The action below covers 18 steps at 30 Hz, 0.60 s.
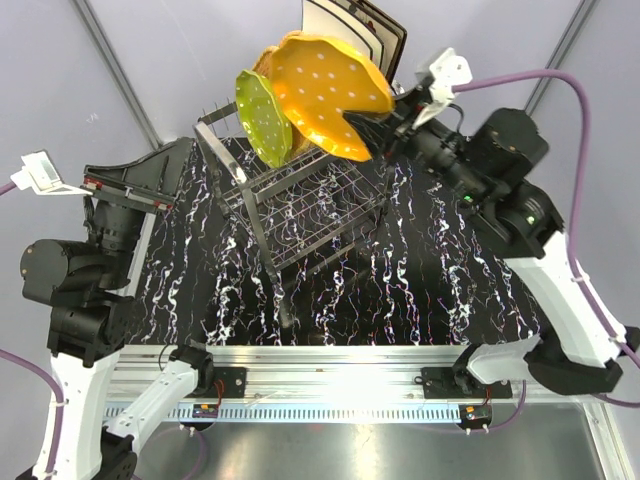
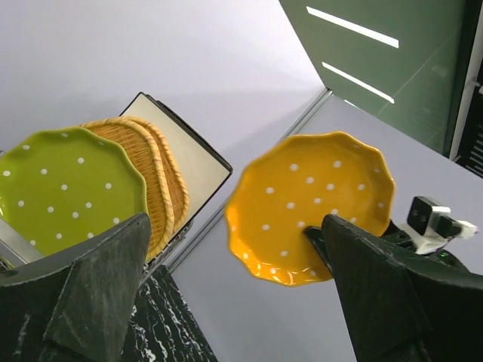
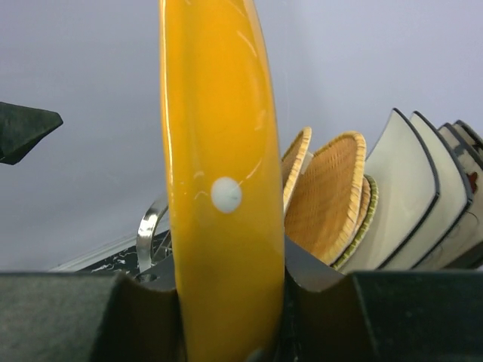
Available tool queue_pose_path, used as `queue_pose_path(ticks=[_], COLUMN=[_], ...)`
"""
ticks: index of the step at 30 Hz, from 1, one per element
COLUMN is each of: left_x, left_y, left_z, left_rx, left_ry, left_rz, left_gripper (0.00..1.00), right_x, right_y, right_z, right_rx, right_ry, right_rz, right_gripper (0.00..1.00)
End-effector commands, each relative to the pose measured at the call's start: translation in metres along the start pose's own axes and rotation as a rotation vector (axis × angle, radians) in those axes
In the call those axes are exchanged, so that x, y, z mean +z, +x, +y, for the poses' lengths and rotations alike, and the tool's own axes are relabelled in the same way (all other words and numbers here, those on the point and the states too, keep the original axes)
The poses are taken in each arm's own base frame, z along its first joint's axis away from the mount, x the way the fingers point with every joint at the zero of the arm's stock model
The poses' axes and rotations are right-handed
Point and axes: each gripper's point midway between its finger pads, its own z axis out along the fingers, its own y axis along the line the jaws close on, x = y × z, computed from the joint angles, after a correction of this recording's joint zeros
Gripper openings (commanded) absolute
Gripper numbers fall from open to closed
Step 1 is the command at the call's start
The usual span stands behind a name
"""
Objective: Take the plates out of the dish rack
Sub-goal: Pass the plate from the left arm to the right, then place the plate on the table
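My right gripper (image 1: 383,128) is shut on the rim of the orange dotted plate (image 1: 325,88) and holds it in the air above the back right of the dish rack (image 1: 300,205). In the right wrist view the plate (image 3: 223,173) stands edge-on between the shut gripper (image 3: 226,309). A green dotted plate (image 1: 263,118) stands upright in the rack's top tier. Wicker plates (image 2: 155,177) and cream square plates (image 1: 350,28) stand behind it. My left gripper (image 1: 135,182) is open and empty, left of the rack. It faces the orange plate (image 2: 309,200).
The rack stands on a black marbled table top (image 1: 420,270). Its lower tier (image 1: 320,215) holds no plates that I can see. Grey walls close in behind. Wicker plates (image 3: 328,196) and cream plates (image 3: 400,188) stand close beside the held plate.
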Motion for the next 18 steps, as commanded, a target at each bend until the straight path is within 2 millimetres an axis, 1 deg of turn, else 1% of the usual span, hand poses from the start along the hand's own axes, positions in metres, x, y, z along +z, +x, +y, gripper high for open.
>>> queue_pose_path(ticks=[1, 3, 4, 5, 6, 7, 8, 9, 10, 11, 12, 13, 14, 16, 17, 18], left_x=[-0.003, -0.004, -0.004, -0.004, -0.004, -0.004, -0.004, -0.004, -0.004, -0.004, -0.004, -0.004, -0.005, -0.005, -0.005, -0.006], left_y=[0.001, 0.003, 0.007, 0.008, 0.009, 0.012, 0.014, 0.015, 0.017, 0.018, 0.020, 0.021, 0.021, 0.023, 0.024, 0.026], left_z=[-0.008, -0.006, -0.002, 0.000, 0.002, 0.005, 0.007, 0.008, 0.009, 0.009, 0.011, 0.013, 0.013, 0.015, 0.016, 0.019], left_rx=[0.052, 0.056, 0.057, 0.055, 0.054, 0.052, 0.050, 0.049, 0.047, 0.047, 0.046, 0.046, 0.045, 0.048, 0.047, 0.048], left_ry=[0.060, 0.059, 0.049, 0.047, 0.042, 0.035, 0.032, 0.030, 0.030, 0.030, 0.026, 0.021, 0.021, 0.016, 0.013, 0.004], left_rz=[0.003, 0.007, 0.016, 0.016, 0.020, 0.026, 0.029, 0.032, 0.038, 0.041, 0.048, 0.050, 0.052, 0.058, 0.061, 0.067], left_gripper=[0.99, 0.99, 0.99, 0.99, 0.99, 0.99, 0.99, 0.99, 0.99, 0.99, 0.99, 0.99, 0.99, 0.99, 0.99, 0.99], right_x=[-0.040, -0.046, -0.057, -0.059, -0.068, -0.073, -0.075, -0.079, -0.087, -0.090, -0.097, -0.101, -0.103, -0.115, -0.118, -0.128], right_y=[-0.080, -0.072, -0.075, -0.068, -0.071, -0.068, -0.059, -0.057, -0.060, -0.051, -0.053, -0.051, -0.043, -0.040, -0.032, -0.032], right_z=[-0.012, -0.019, -0.031, -0.036, -0.042, -0.052, -0.059, -0.064, -0.069, -0.081, -0.084, -0.091, -0.097, -0.113, -0.120, -0.131], right_rx=[-0.009, 0.005, 0.002, 0.013, 0.025, 0.021, 0.028, 0.042, 0.037, 0.025, 0.051, 0.050, 0.053, 0.054, 0.061, 0.067], right_ry=[0.033, 0.065, 0.105, 0.123, 0.148, 0.184, 0.211, 0.235, 0.258, 0.300, 0.326, 0.354, 0.380, 0.464, 0.494, 0.563], right_rz=[-0.240, -0.215, -0.220, -0.202, -0.210, -0.204, -0.187, -0.186, -0.194, -0.175, -0.189, -0.187, -0.172, -0.174, -0.163, -0.171], right_gripper=[0.00, 0.00, 0.00, 0.00, 0.00, 0.00, 0.00, 0.00, 0.00, 0.00, 0.00, 0.00, 0.00, 0.00, 0.00, 0.00])
